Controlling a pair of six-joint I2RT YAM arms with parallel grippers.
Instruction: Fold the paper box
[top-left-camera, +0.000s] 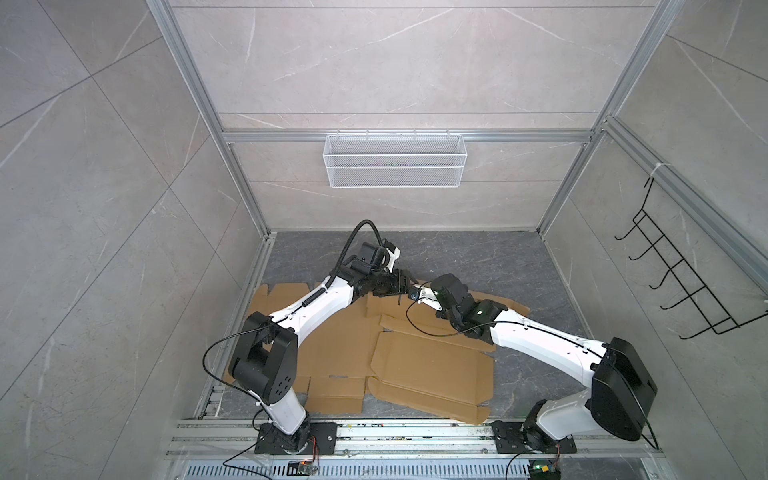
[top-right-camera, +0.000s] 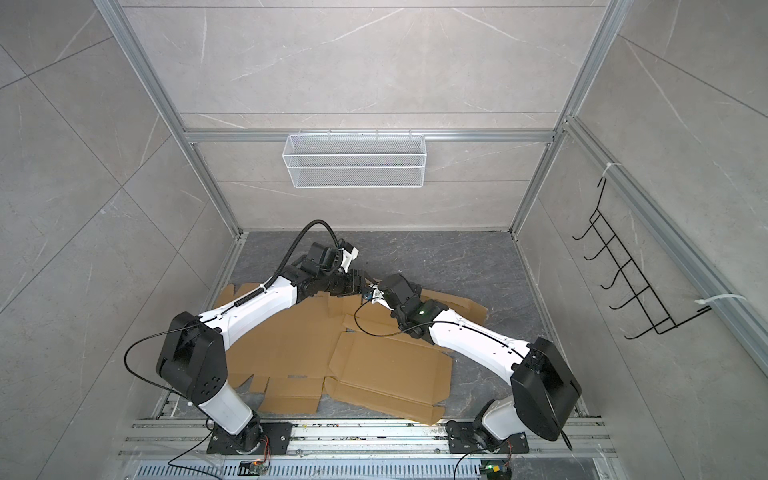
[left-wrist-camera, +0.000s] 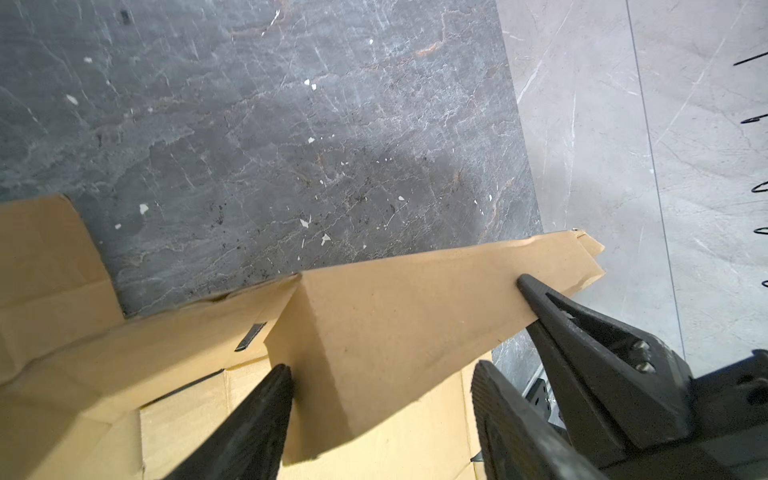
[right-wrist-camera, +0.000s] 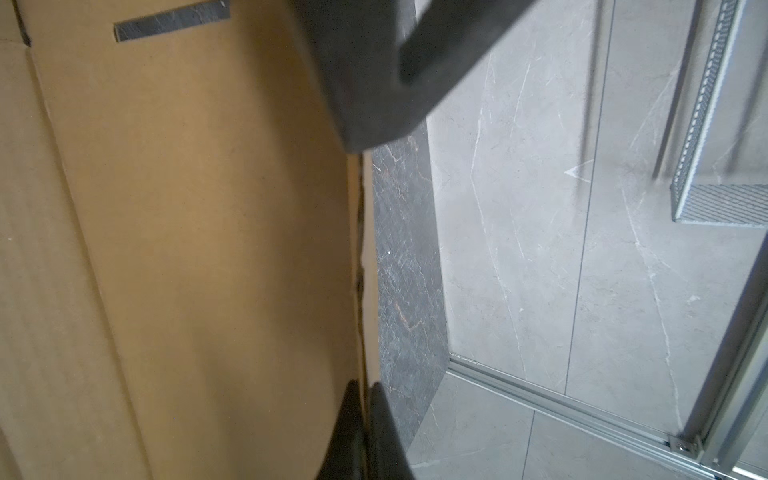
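Two arms meet over the far edge of the cardboard (top-left-camera: 432, 365), which lies mostly flat and unfolded on the dark table (top-left-camera: 478, 257), spreading from the near rail toward the middle, with both arms reaching across it. From the left wrist camera I see one long flap (left-wrist-camera: 399, 332) lifted off the sheet and standing up at an angle. The left claw (left-wrist-camera: 382, 415) is spread wide with that flap between its fingers (left-wrist-camera: 257, 419) — one finger sits just beside the flap's edge, though I cannot tell whether it touches. The right claw (right-wrist-camera: 363, 399) is pinched tight on the thin edge of the same flap; from the left wrist camera its black tip presses the flap near its far end. A narrow slot (left-wrist-camera: 249, 336) is cut in the cardboard just beside the base of the flap. Both top views show a white wire basket (top-right-camera: 355, 160) hanging on the back wall and a black hook rack (top-left-camera: 681, 282) on the right wall — both well apart from the work.
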